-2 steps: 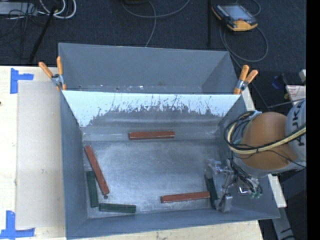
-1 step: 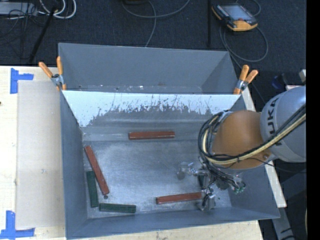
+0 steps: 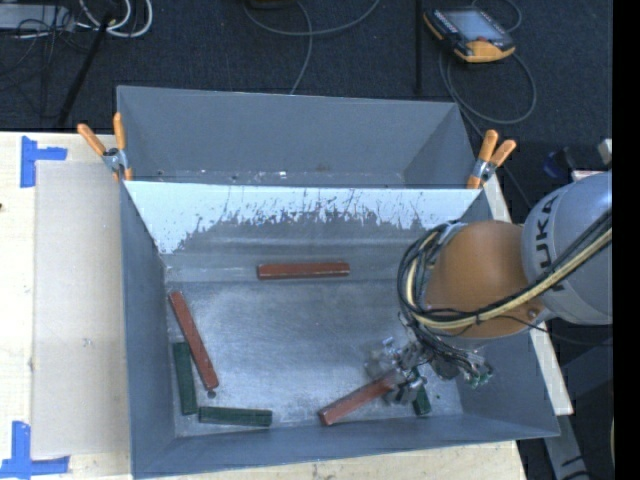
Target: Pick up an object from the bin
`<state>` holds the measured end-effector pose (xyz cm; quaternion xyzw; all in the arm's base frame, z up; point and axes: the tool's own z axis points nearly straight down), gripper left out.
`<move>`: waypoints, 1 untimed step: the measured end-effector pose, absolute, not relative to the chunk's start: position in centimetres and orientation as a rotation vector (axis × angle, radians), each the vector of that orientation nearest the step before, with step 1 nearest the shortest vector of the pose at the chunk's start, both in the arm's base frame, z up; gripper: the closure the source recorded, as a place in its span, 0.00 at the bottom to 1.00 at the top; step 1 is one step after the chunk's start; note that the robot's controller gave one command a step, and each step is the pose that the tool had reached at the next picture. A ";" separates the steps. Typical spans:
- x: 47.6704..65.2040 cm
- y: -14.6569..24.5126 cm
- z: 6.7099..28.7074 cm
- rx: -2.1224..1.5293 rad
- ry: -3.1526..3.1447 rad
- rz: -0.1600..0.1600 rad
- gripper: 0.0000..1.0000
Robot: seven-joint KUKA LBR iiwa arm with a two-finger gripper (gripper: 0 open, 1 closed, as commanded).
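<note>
Camera view: three brown bars (image 3: 303,270), three green bars (image 3: 234,417), one gripper (image 3: 405,378).

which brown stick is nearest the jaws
The tilted brown stick at front right; the back-middle stick and left stick lie well away.

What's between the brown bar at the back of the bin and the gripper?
Nothing; in the camera view, the bin floor between the brown bar and the gripper is bare.
</note>
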<state>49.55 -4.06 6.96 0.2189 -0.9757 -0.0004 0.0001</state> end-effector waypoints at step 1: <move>48.4 -3.9 22.0 1.003 -2.984 0.003 1.00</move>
